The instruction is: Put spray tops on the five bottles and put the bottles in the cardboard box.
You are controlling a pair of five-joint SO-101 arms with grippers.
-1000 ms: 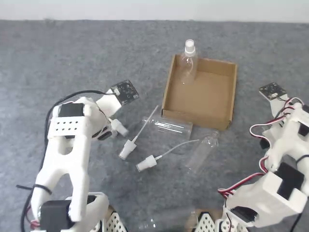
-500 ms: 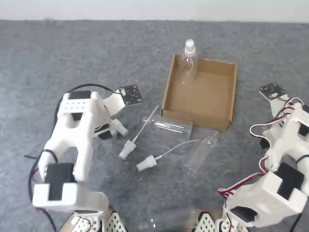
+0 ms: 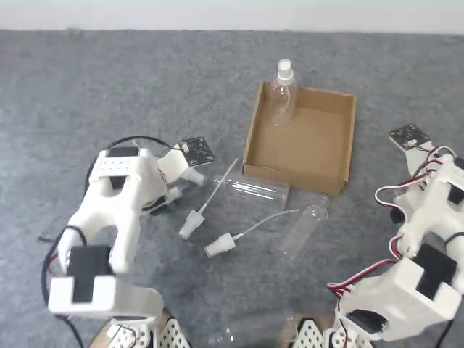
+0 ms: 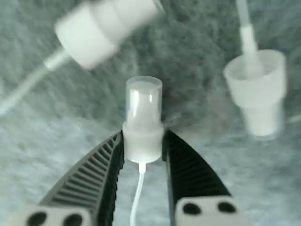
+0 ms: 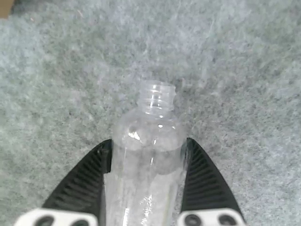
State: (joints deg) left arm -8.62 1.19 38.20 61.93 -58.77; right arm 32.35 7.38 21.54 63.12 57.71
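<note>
**tabletop_tim:** High view first. The cardboard box (image 3: 301, 138) sits open on the fuzzy grey mat (image 3: 109, 80), and a capped bottle (image 3: 283, 90) stands upright at its far corner. Two clear lying bottles (image 3: 254, 191) rest just in front of the box. Beside them are two loose spray tops (image 3: 192, 221), white with thin dip tubes, and they're crowding the left arm (image 3: 116, 203). The right arm (image 3: 428, 217) is well off to the other side.

**servo_sue:** Left wrist view: the left gripper (image 4: 142, 150) has its ribbed black jaws pinched tight on the held spray top (image 4: 142, 122). That top is white with a clear cap, and its tube hangs between the jaws.

**tabletop_tim:** And the right wrist view?

**servo_sue:** The right gripper (image 5: 146, 162) is part-way open, clamped around the held bottle (image 5: 146, 155). It's see-through plastic with a bare threaded neck, over the mat.
</note>
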